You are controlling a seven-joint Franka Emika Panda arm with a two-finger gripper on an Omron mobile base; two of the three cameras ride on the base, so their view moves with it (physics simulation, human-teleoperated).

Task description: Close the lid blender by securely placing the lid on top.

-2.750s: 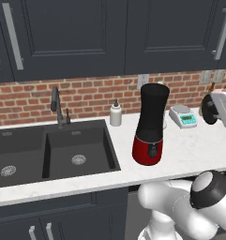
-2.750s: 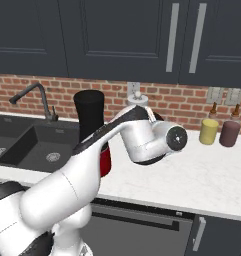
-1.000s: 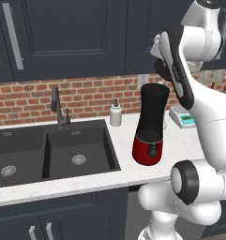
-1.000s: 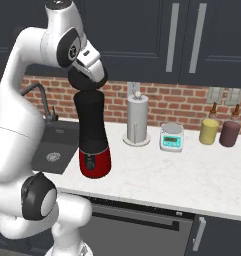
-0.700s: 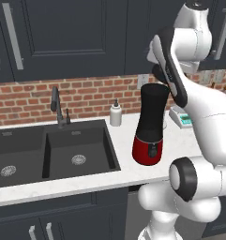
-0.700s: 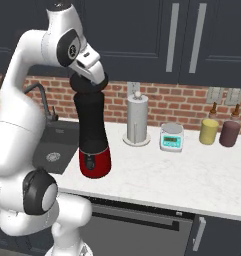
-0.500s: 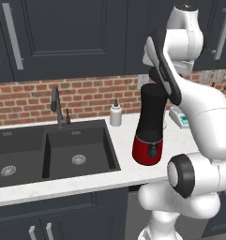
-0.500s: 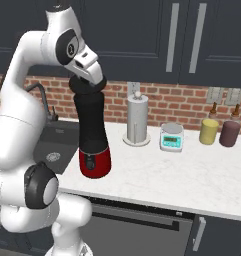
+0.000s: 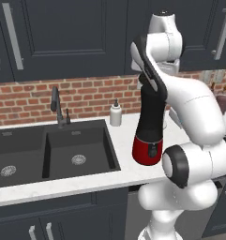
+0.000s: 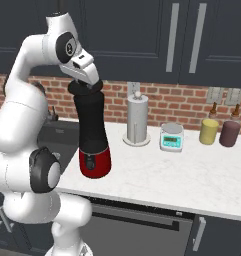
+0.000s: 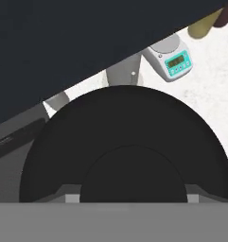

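We see the tall blender with the matte black jar and rounded glossy red base (image 10: 94,135) standing on the white marble counter (image 10: 182,180), to the right of the black sink (image 9: 48,152); the small round black lid (image 10: 84,88) is just above the top of the jar, directly under the two-finger gripper (image 10: 88,83); in the hand view the lid (image 11: 125,151) is a broad dark disc with a raised centre; we cannot tell whether the fingers are clamped on it or apart; behind the blender stand a white paper-towel holder (image 10: 137,121) and a small white kitchen scale (image 10: 172,137); a white soap bottle (image 9: 116,114) stands to its left
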